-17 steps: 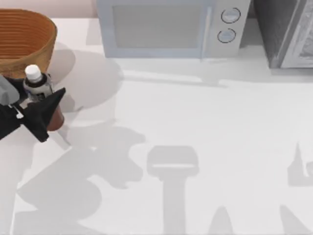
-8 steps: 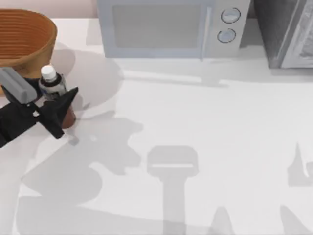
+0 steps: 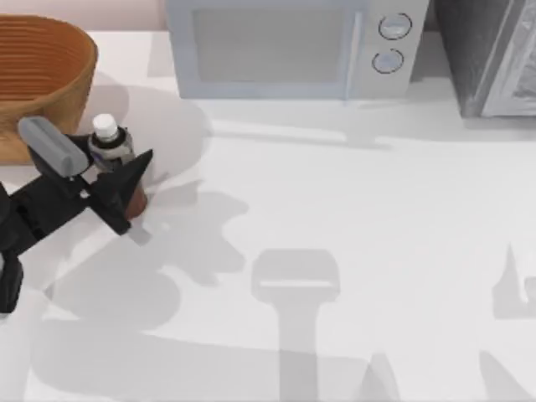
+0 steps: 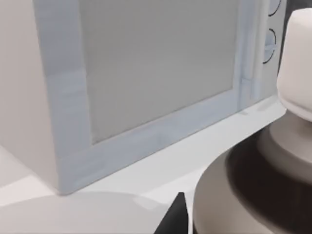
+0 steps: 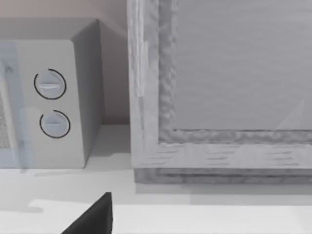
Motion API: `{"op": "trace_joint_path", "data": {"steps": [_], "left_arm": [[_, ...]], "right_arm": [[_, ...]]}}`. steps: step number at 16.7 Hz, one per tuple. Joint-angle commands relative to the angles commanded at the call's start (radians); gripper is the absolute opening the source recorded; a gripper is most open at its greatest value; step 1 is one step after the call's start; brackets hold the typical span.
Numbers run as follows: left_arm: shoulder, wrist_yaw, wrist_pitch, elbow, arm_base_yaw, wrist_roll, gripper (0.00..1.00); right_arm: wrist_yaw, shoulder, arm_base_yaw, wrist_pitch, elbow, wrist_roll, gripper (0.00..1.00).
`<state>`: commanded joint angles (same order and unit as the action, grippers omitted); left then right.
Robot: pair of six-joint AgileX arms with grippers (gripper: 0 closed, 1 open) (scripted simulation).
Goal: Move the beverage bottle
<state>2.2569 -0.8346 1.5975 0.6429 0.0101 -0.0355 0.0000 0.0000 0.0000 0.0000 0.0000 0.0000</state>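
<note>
top view puts your left gripper (image 3: 117,188) at the table's left side, clenched around the small upright beverage bottle with reddish-brown body, grey-blue label band and white screw cap (image 3: 113,151), just beside the woven brown basket (image 3: 50,67). you're mid-carry, by my reading; next, pick a bare spot on the white table (image 3: 352,209) and keep it upright.

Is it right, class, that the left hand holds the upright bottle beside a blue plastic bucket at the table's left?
Not quite. In the top view the left hand holds the upright bottle, but it stands beside a brown woven basket, not a blue bucket.
</note>
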Motion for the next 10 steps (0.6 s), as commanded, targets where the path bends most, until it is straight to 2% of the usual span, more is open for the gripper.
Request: {"op": "trace_joint_path", "data": {"steps": [10], "left_arm": [[0.000, 0.000, 0.000, 0.000, 0.000, 0.000, 0.75]], "right_arm": [[0.000, 0.000, 0.000, 0.000, 0.000, 0.000, 1.00]]}}
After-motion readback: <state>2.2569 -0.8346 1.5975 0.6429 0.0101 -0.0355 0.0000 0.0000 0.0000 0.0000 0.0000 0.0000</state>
